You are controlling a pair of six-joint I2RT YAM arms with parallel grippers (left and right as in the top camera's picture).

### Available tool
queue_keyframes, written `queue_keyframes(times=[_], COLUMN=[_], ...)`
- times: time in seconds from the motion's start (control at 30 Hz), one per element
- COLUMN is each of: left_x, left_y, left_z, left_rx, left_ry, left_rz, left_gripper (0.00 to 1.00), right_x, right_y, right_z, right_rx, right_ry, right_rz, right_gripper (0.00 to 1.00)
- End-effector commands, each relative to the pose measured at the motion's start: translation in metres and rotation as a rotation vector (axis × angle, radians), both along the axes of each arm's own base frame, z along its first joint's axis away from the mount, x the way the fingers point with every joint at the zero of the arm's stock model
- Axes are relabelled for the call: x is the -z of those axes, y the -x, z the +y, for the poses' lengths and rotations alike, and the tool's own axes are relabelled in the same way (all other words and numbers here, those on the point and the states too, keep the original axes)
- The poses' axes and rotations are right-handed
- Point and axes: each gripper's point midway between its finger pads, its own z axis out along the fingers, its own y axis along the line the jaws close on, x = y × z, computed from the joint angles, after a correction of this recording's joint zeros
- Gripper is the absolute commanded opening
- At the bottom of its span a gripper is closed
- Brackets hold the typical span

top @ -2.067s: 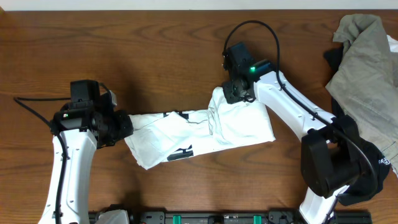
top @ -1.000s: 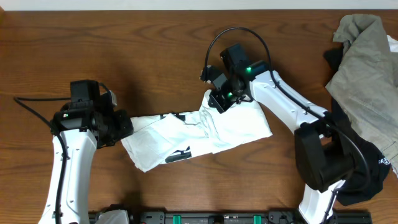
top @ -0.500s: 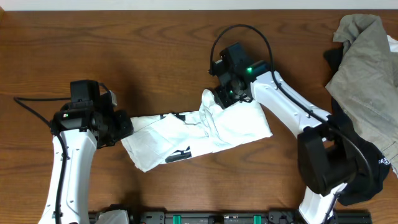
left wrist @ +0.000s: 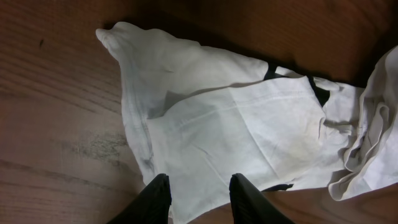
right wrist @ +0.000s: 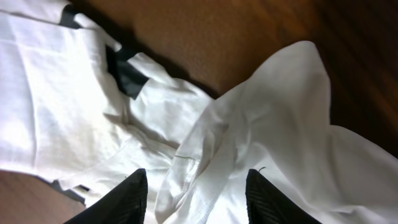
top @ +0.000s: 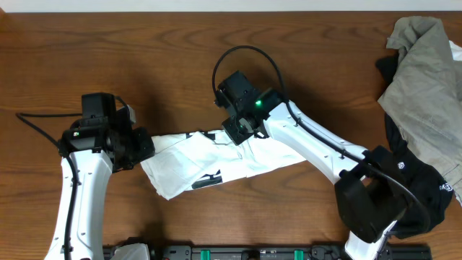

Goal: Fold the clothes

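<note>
Overhead: the white T-shirt [top: 209, 162] lies crumpled on the bench [top: 180, 50], just toward 6 o'clock of centre, with its black print showing. The left jaws sit at its 9 o'clock edge and the right jaws at its 12 o'clock edge. An olive garment [top: 422, 72] and a black garment [top: 426, 191] are heaped at 3 o'clock.

Left wrist: the left jaws are spread, with flat T-shirt [left wrist: 236, 137] cloth between them.

Right wrist: the right jaws straddle a raised, bunched fold of the T-shirt [right wrist: 249, 130].

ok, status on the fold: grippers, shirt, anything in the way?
Left gripper open over edge of white cotton T-shirt with black print. Right gripper astride bunched fabric, grip unclear. Shirt rumpled, fold unfinished. Grey-green garment heaped far right, clear.
</note>
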Motion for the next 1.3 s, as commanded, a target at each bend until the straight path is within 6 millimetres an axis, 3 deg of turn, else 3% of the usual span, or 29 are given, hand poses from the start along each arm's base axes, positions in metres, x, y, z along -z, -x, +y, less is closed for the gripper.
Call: queue_keyframes(times=[0.0, 0.3, 0.37, 0.4, 0.43, 0.47, 0.6, 0.87, 1.1, 1.27], left_x=[-0.002, -0.002, -0.002, -0.002, -0.002, -0.002, -0.001, -0.001, -0.001, -0.001], left_y=[0.001, 0.003, 0.003, 0.003, 0.003, 0.003, 0.004, 0.003, 0.004, 0.003], left_z=[-0.003, -0.003, -0.003, -0.003, -0.003, -0.003, -0.003, -0.003, -0.003, -0.003], left_rx=[0.016, 0.017, 0.017, 0.017, 0.016, 0.017, 0.017, 0.017, 0.017, 0.017], left_ry=[0.009, 0.01, 0.01, 0.01, 0.01, 0.01, 0.01, 0.01, 0.01, 0.01], left_rz=[-0.006, 0.003, 0.003, 0.003, 0.003, 0.003, 0.006, 0.006, 0.006, 0.006], left_gripper=[0.35, 0.34, 0.35, 0.34, 0.34, 0.34, 0.35, 0.35, 0.35, 0.35], right_x=[0.017, 0.049, 0.055, 0.055, 0.055, 0.055, 0.036, -0.028, -0.022, -0.021], right_y=[-0.007, -0.011, -0.01, -0.01, -0.011, -0.012, -0.014, -0.006, 0.018, 0.022], right_z=[-0.004, -0.002, -0.002, -0.002, -0.002, -0.001, 0.001, -0.004, -0.013, -0.008], right_rx=[0.057, 0.07, 0.08, 0.082, 0.083, 0.084, 0.097, 0.083, 0.06, 0.045], right_ry=[0.046, 0.073, 0.079, 0.078, 0.077, 0.073, 0.044, -0.021, 0.045, 0.048], right_rz=[0.003, 0.035, 0.045, 0.044, 0.043, 0.039, 0.014, -0.061, 0.014, 0.011], right_gripper=[0.48, 0.44, 0.32, 0.21, 0.04, 0.01, 0.01, 0.01, 0.01, 0.01])
